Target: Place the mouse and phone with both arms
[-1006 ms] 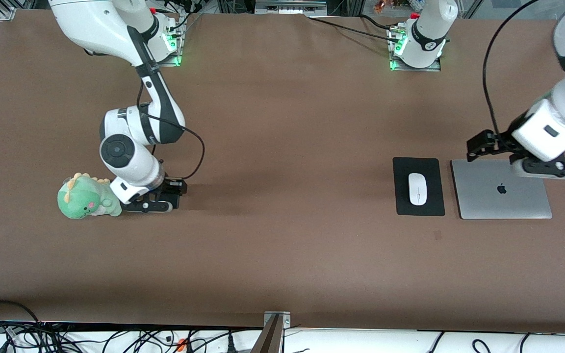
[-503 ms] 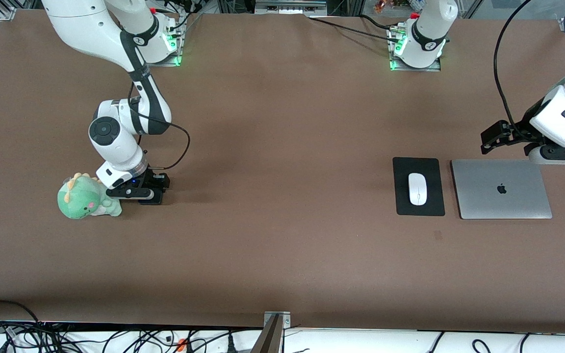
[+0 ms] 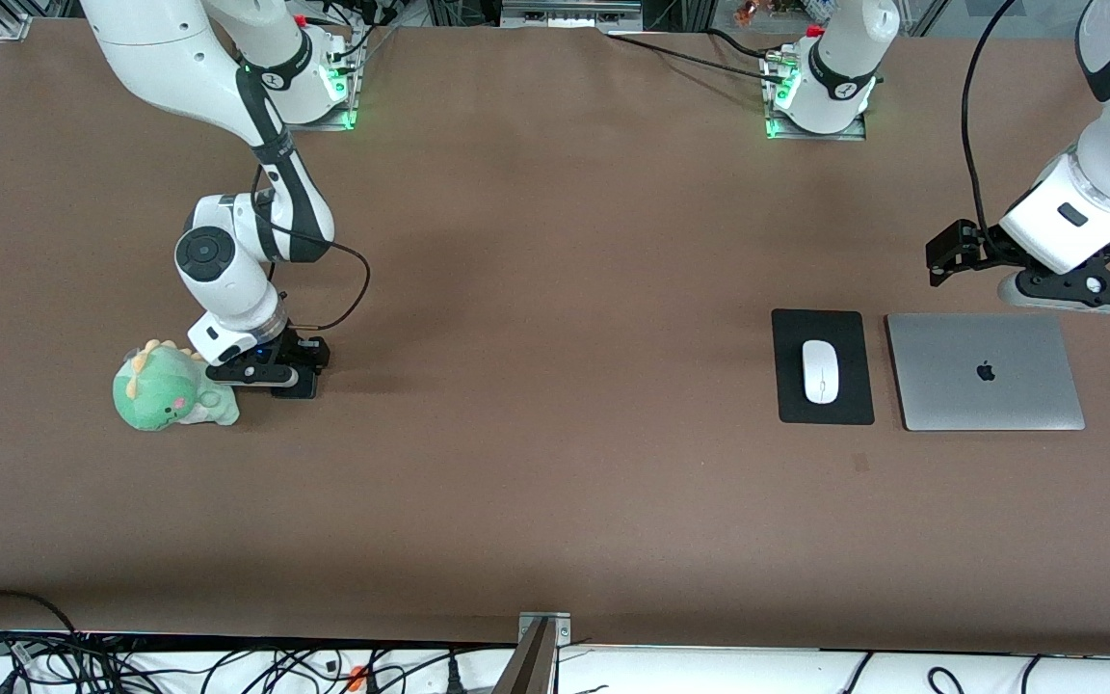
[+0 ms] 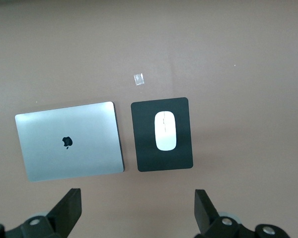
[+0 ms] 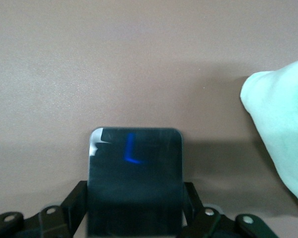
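The brown table [image 3: 555,318] fills nearly the whole front frame, with the 2 white Franka arms rooted along its top edge. The right arm [image 3: 227,260] comes down from the upper left of the frame and bends low toward the middle left; the left arm [image 3: 1109,202] enters at the upper right corner and hangs at the right edge.

At the middle right of the frame lies a closed silver laptop [image 3: 985,371], flat on the table, its logo showing. Just beside it, toward the centre of the frame, lies a black mouse pad [image 3: 822,328], and the white mouse [image 3: 820,371] rests in the middle of that pad, lengthwise.

At the middle left sits a green plush dinosaur [image 3: 165,390], touching or nearly touching the right arm's wrist.

The right gripper [image 3: 277,378] is down at the table just beside the plush, its jaws opening around the phone [image 5: 134,181], whose dark glossy face shows a blue reflection in the right wrist view; in the front view the phone is mostly hidden under the gripper.

The left gripper [image 3: 1075,289] hovers over bare table just above the laptop's upper edge in the frame. In the left wrist view its 2 fingers [image 4: 69,210] stand wide apart, holding nothing.
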`<act>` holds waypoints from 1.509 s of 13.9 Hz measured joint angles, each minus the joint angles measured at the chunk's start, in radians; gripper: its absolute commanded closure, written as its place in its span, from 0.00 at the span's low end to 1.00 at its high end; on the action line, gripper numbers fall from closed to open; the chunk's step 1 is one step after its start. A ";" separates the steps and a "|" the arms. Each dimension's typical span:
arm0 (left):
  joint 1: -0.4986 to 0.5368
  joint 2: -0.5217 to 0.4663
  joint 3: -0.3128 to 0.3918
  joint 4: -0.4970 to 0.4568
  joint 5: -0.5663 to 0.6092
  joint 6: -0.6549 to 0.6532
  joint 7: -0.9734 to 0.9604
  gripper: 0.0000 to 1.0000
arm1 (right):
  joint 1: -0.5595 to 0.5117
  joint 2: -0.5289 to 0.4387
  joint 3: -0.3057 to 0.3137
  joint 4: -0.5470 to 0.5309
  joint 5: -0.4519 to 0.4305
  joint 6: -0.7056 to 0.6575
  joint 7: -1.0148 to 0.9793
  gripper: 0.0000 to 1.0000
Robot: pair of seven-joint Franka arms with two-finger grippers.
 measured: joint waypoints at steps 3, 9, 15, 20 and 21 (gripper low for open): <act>0.009 -0.010 -0.002 0.000 -0.036 -0.045 0.000 0.00 | 0.000 -0.001 0.001 0.006 0.000 -0.002 0.000 0.00; 0.021 -0.024 -0.005 0.000 -0.054 -0.049 0.007 0.00 | 0.001 -0.033 0.002 0.221 0.062 -0.354 -0.002 0.00; 0.019 -0.025 -0.014 0.004 -0.054 -0.036 0.008 0.00 | -0.001 -0.164 -0.030 0.409 0.091 -0.703 -0.038 0.00; 0.019 -0.025 -0.014 0.004 -0.054 -0.036 0.008 0.00 | -0.012 -0.264 -0.130 0.566 0.091 -1.057 -0.154 0.00; 0.019 -0.025 -0.014 0.004 -0.054 -0.036 0.008 0.00 | -0.032 -0.274 -0.132 0.590 0.089 -1.109 -0.165 0.00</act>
